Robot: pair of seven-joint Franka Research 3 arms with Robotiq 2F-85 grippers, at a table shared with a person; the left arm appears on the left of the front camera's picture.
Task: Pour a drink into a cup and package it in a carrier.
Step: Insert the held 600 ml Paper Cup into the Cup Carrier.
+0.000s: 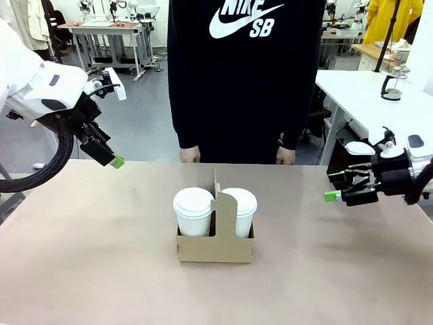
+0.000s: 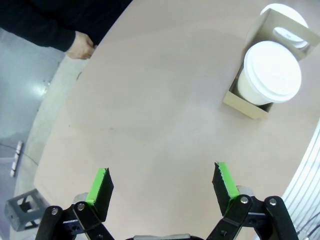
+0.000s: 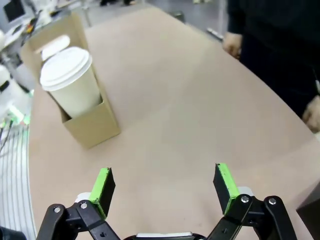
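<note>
Between the 2 wide-open, empty grippers, left gripper and right gripper, the carrier sat mid-table, well apart from each. 2 lidded white cups stood in its compartments, so packaging looked finished; beyond, the person's hands rested at the far edge.

front and wrists share carrier.

Tan table; person in black sweatshirt standing at far edge.
</note>
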